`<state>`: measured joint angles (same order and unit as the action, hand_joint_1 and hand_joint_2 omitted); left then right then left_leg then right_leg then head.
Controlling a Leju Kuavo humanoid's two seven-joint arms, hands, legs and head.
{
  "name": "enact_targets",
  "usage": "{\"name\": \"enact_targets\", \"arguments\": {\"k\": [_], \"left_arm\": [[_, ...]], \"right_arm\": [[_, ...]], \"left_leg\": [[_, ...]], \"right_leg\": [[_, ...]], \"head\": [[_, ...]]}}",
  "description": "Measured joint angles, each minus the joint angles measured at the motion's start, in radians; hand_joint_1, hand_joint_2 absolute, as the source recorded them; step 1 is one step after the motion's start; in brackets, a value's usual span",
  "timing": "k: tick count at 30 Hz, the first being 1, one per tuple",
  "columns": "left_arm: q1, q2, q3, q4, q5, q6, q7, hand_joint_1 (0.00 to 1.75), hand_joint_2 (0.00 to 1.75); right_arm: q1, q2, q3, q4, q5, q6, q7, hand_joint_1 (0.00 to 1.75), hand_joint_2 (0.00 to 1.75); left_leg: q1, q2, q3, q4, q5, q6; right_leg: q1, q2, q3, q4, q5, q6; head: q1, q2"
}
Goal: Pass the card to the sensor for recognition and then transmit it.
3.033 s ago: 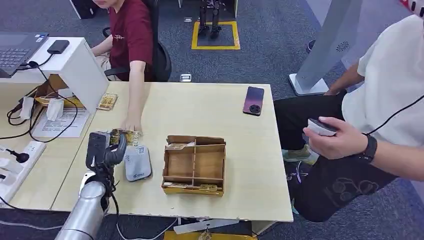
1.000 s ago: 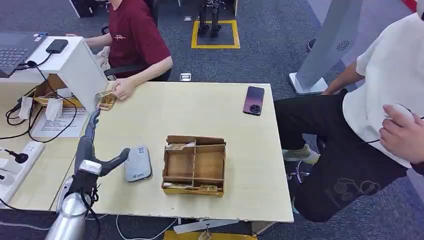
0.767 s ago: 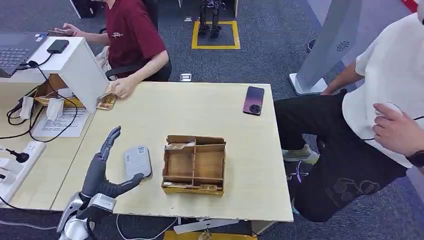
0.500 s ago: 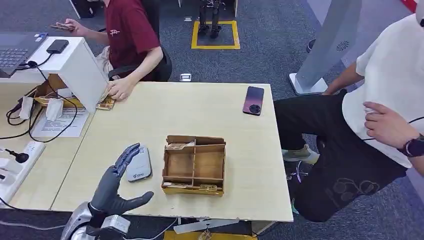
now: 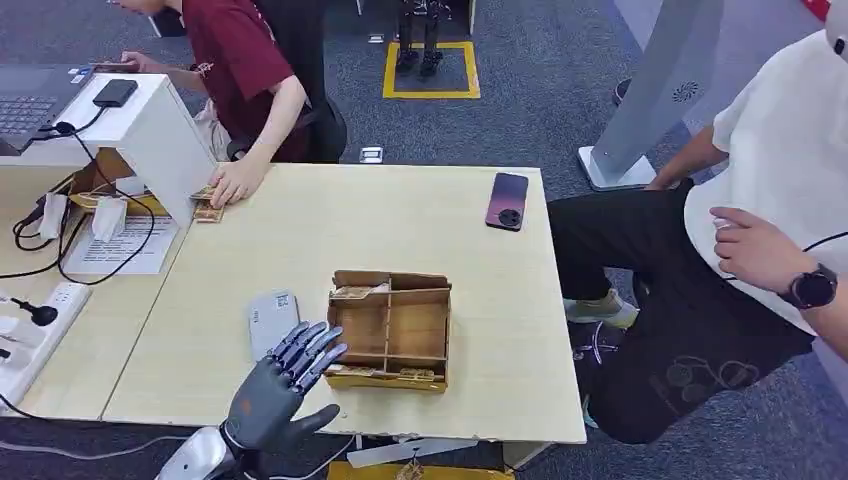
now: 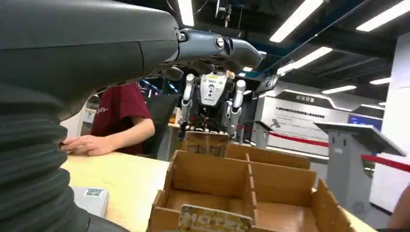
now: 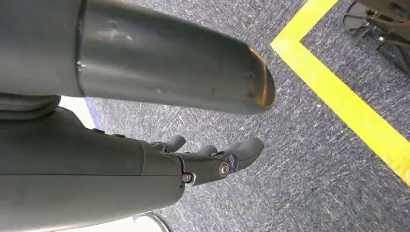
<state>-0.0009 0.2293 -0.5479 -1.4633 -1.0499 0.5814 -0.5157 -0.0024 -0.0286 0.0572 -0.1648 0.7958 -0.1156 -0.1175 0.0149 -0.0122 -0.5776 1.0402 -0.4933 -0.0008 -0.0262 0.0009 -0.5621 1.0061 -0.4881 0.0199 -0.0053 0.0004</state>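
My left hand [image 5: 280, 392] hovers open at the table's front edge, fingers spread toward the front left corner of the cardboard box [image 5: 392, 330]. It holds nothing. The grey-white sensor [image 5: 273, 318] lies flat just beyond the fingertips. Patterned cards sit in the box's back left compartment [image 5: 356, 291] and its front slot [image 5: 388, 373]. In the left wrist view the fingers [image 6: 217, 46] reach out over the box [image 6: 270, 186]; a card [image 6: 214, 220] stands at its near wall, the sensor [image 6: 90, 197] beside it. My right hand [image 7: 212, 162] hangs over the carpet, fingers loose and empty.
A person in red at the far left presses a hand on a small pile of cards [image 5: 207, 211] by a white stand [image 5: 155, 135]. A phone [image 5: 508, 201] lies at the far right of the table. A person in white [image 5: 770, 200] sits close on the right. Cables and a power strip [image 5: 30, 330] lie left.
My left hand has swung from beside the sensor back to the table's front edge and right toward the box. The person in red drew the card back to the pile by the stand.
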Motion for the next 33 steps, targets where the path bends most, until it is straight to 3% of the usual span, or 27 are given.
{"name": "enact_targets", "arguments": {"k": [13,26,33], "left_arm": [[-0.038,0.022,-0.076,0.066,-0.010,0.016,0.030,0.00,1.75],[-0.080,-0.006,-0.095,0.145,-0.078,0.045,0.120,0.00,1.75],[-0.090,-0.020,-0.095,0.177,-0.096,0.069,0.130,0.00,1.75]], "right_arm": [[-0.003,0.000,-0.002,0.000,0.009,-0.002,-0.006,0.00,0.00],[-0.003,0.000,-0.003,0.000,0.021,-0.001,-0.010,0.00,0.00],[-0.003,0.000,-0.003,0.000,0.028,-0.001,-0.017,0.00,0.00]], "left_leg": [[0.000,0.000,0.000,0.000,0.000,0.000],[0.000,0.000,0.000,0.000,0.000,0.000],[0.000,0.000,0.000,0.000,0.000,0.000]], "right_leg": [[0.000,0.000,0.000,0.000,0.000,0.000],[0.000,0.000,0.000,0.000,0.000,0.000],[0.000,0.000,0.000,0.000,0.000,0.000]], "head": [[0.000,0.000],[0.000,0.000],[0.000,0.000]]}}
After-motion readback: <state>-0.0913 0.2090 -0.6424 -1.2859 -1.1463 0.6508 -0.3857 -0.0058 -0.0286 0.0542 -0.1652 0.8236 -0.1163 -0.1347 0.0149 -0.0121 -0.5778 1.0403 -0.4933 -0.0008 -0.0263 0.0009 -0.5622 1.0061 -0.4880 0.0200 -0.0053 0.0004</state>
